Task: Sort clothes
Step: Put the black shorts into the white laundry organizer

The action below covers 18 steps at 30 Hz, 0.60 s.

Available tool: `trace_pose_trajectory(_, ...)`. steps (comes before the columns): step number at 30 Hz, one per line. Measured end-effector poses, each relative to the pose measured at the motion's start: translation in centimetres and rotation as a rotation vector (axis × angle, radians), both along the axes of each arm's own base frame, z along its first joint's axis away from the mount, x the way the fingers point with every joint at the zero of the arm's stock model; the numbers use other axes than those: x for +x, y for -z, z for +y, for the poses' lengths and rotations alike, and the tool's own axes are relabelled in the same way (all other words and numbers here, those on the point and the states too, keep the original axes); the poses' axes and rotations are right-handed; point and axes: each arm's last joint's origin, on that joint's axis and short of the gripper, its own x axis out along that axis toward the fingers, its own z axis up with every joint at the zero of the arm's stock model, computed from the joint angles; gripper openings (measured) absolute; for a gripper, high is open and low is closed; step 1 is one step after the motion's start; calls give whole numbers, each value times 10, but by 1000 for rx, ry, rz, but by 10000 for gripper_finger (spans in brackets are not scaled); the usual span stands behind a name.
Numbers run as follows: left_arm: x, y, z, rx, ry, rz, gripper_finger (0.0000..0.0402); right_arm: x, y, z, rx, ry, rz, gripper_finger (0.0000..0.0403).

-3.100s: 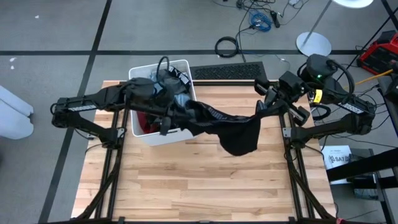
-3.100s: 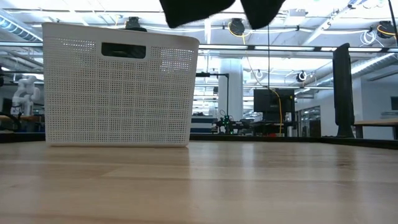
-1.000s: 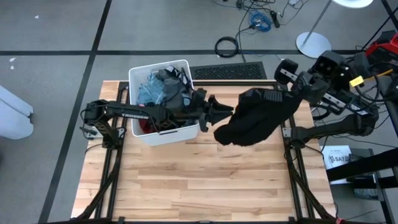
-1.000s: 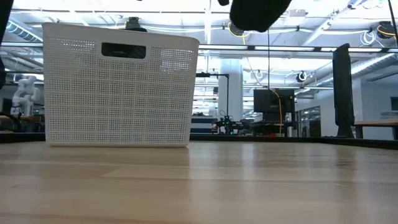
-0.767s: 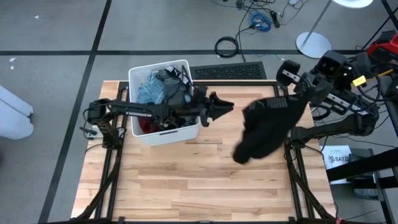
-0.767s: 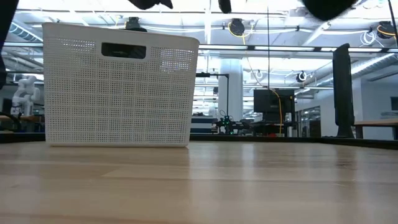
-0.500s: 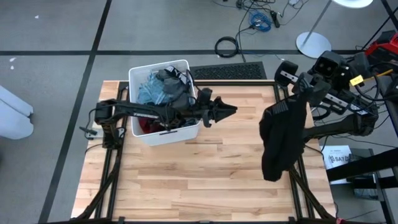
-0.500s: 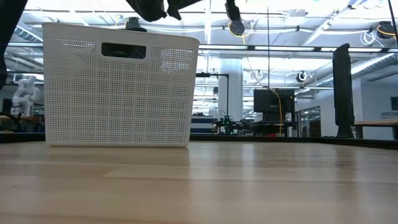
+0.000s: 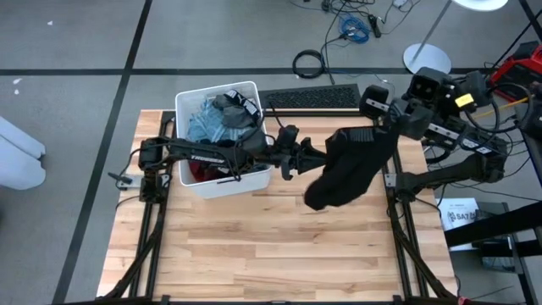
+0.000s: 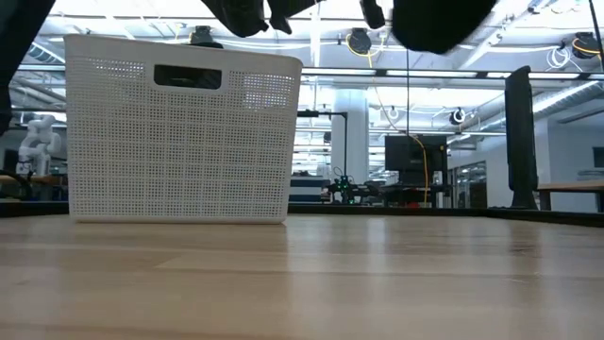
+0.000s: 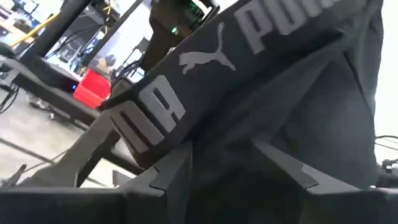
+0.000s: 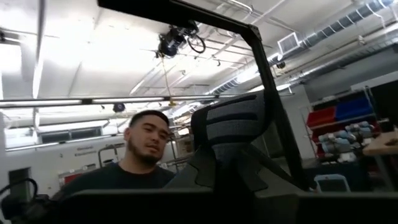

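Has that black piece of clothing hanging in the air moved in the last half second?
Yes. The black garment hanging from the right gripper has swung from the table's right edge back toward the white bin and the left gripper.

Two dark jointed arms, black housings, pale lettering along the left arm [image 9: 199,156], yellow tag on the right arm [image 9: 461,100]

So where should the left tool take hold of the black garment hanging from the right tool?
Judging by its pose, grip the waistband edge of the black fabric garment nearest the left tool, coming in level from the bin side; the left tool's fingers are spread and already face that band.
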Motion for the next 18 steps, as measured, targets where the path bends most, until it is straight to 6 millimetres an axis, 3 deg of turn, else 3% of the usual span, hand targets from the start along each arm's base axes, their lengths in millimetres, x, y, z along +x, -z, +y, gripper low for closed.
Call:
trace_pose_trajectory(9,-1,-1,8,-17,-55,-14,166,-11,-6,3,4,-37,-51,4)
trace_pose_trajectory(18,9,19,7,-124,57,-83,166,-12,-6,3,-7,-46,-53,4)
